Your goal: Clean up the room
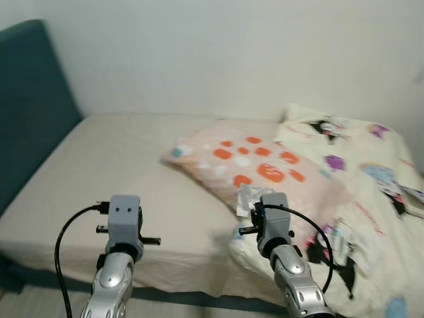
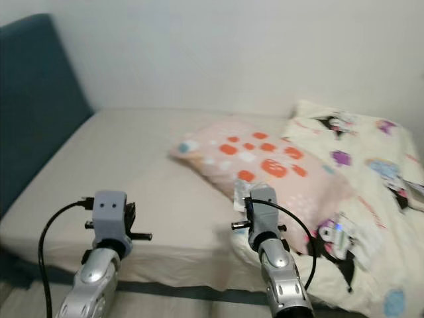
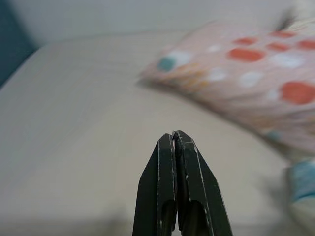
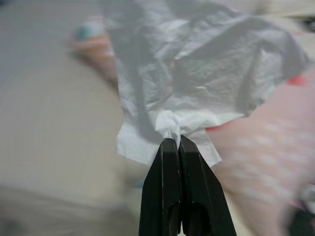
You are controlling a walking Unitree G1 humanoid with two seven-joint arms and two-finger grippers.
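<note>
Two hands are raised over the near edge of the bed [image 1: 119, 165]. The right hand [image 4: 178, 142] has its fingers pinched tight on a crumpled white tissue [image 4: 197, 64], which hangs in the air above the pillow's near end. The left hand [image 3: 174, 139] has its fingers pressed together with nothing between them, over bare sheet. A pink pillow [image 1: 265, 165] with orange spots lies toward the bed's right side, touching a cartoon-print blanket [image 1: 371, 192] at the right edge.
</note>
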